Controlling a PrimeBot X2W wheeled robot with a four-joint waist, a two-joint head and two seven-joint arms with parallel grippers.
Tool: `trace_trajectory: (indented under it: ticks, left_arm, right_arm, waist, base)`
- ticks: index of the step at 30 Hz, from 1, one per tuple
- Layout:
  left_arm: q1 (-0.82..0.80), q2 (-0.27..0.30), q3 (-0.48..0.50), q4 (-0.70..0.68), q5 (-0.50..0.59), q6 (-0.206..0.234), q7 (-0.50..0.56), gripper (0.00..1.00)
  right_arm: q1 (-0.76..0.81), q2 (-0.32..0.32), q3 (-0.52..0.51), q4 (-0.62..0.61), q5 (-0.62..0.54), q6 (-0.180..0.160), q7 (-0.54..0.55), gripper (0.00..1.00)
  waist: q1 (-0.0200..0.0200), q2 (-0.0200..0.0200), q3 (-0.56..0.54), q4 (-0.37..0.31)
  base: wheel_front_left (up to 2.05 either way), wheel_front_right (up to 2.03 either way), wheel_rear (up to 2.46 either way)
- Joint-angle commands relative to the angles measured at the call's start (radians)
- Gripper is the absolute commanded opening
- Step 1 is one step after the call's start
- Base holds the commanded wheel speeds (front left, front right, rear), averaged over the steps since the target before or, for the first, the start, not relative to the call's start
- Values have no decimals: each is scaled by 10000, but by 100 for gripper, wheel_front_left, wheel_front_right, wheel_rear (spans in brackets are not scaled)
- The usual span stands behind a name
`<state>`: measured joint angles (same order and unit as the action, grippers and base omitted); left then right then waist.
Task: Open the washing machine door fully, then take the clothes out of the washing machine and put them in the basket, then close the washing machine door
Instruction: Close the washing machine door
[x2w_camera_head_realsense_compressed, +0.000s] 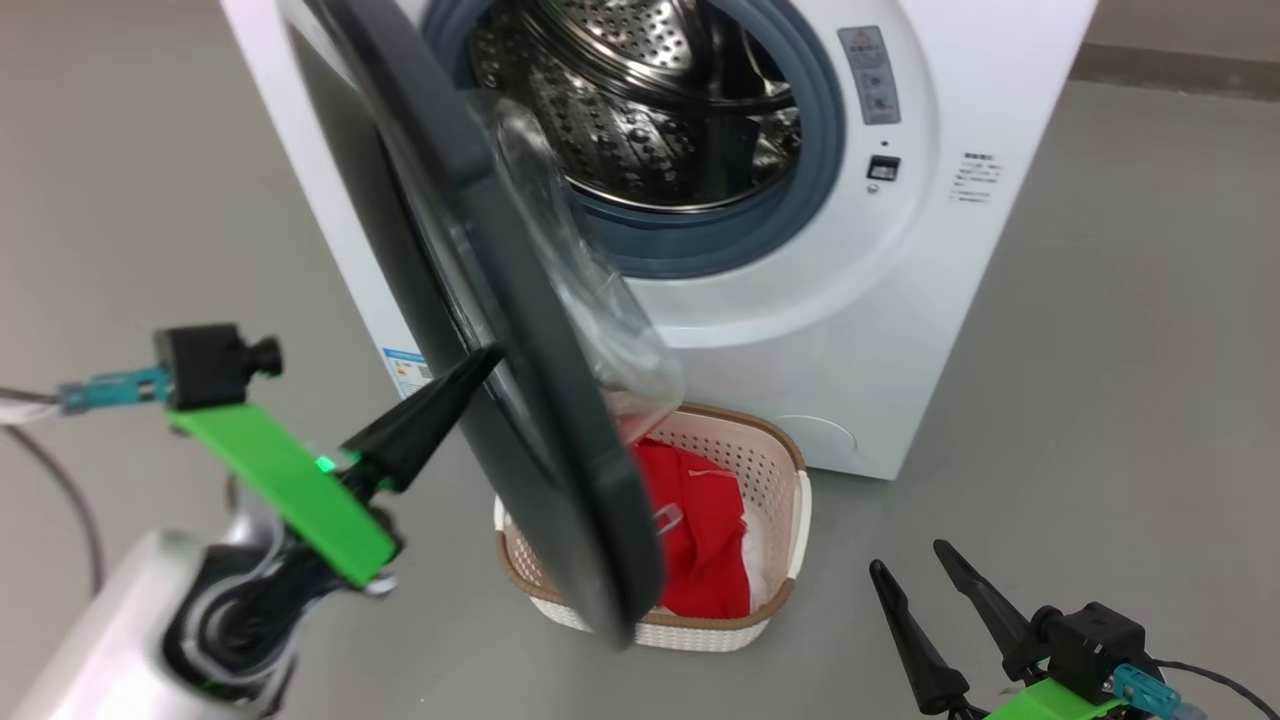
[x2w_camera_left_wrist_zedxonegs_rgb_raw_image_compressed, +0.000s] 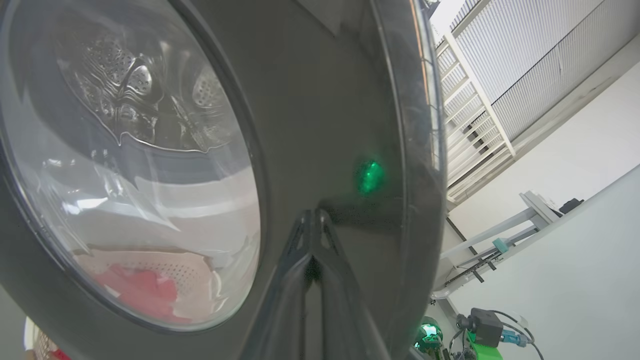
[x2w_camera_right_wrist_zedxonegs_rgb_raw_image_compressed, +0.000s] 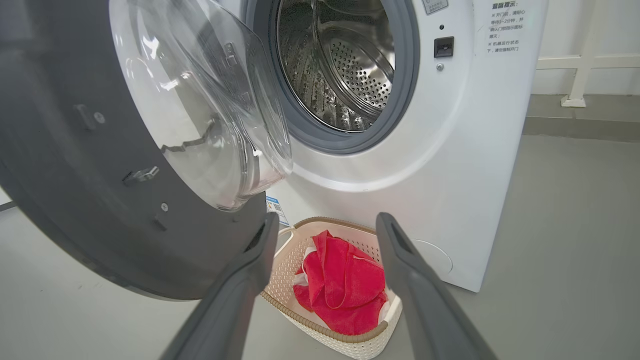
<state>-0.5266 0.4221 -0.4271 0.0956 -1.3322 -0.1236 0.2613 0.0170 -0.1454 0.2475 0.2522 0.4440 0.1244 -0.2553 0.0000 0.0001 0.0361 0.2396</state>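
The washing machine (x2w_camera_head_realsense_compressed: 880, 330) stands white ahead, its steel drum (x2w_camera_head_realsense_compressed: 640, 90) bare inside the grey ring. Its door (x2w_camera_head_realsense_compressed: 480, 300) stands partway swung, edge-on to the head view, with the glass bowl (x2w_camera_right_wrist_zedxonegs_rgb_raw_image_compressed: 210, 110) facing the opening. My left gripper (x2w_camera_head_realsense_compressed: 482, 358) is shut, its tips touching the door's black outer rim (x2w_camera_left_wrist_zedxonegs_rgb_raw_image_compressed: 320, 125) beside the window (x2w_camera_left_wrist_zedxonegs_rgb_raw_image_compressed: 130, 165). On the floor below the door sits the cream basket (x2w_camera_head_realsense_compressed: 775, 465) with the red clothes (x2w_camera_head_realsense_compressed: 700, 530) inside it. My right gripper (x2w_camera_head_realsense_compressed: 910, 560) hangs open and empty at the lower right, aimed at the basket (x2w_camera_right_wrist_zedxonegs_rgb_raw_image_compressed: 325, 327) and clothes (x2w_camera_right_wrist_zedxonegs_rgb_raw_image_compressed: 345, 285).
Grey floor (x2w_camera_head_realsense_compressed: 1100, 400) spreads to the right of the machine. A blue label (x2w_camera_head_realsense_compressed: 405, 365) marks the machine's lower left corner. A cable (x2w_camera_head_realsense_compressed: 70, 500) loops beside my left arm. A white railing (x2w_camera_right_wrist_zedxonegs_rgb_raw_image_compressed: 580, 65) runs along the wall behind.
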Motion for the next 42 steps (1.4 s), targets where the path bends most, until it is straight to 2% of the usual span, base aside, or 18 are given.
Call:
trace_trajectory:
  ticks: [1,9,15,29,42]
  left_arm:
    - [-709,54,246,-266,-10,-71,-235,0]
    - [-1799,-618,-893,286,177,-71,-1709,0]
    - [-2616,-818,-1522,1074,219,-71,-2705,0]
    - [-4424,-487,-2355,3232,223,-71,-4676,0]
    - [-5917,-270,-2619,4776,97,-71,-5204,0]
  right_arm:
    - [-270,-46,175,-271,14,63,-65,100]
    - [-536,32,130,-312,-64,63,-65,100]
    - [-802,153,48,-390,-151,63,-65,100]
    - [-1201,457,-109,-534,-283,63,-65,100]
    - [-1589,725,-9,-586,-272,63,-65,100]
  waist:
    - [0,-1,146,-179]
    - [0,-1,527,-756]
    - [0,-1,956,-1332]
    - [0,-1,1799,-2631]
    - [0,-1,2326,-3549]
  base:
    - [0,0,0]
    - [0,0,0]
    - [0,0,0]
    - [0,0,0]
    - [0,0,0]
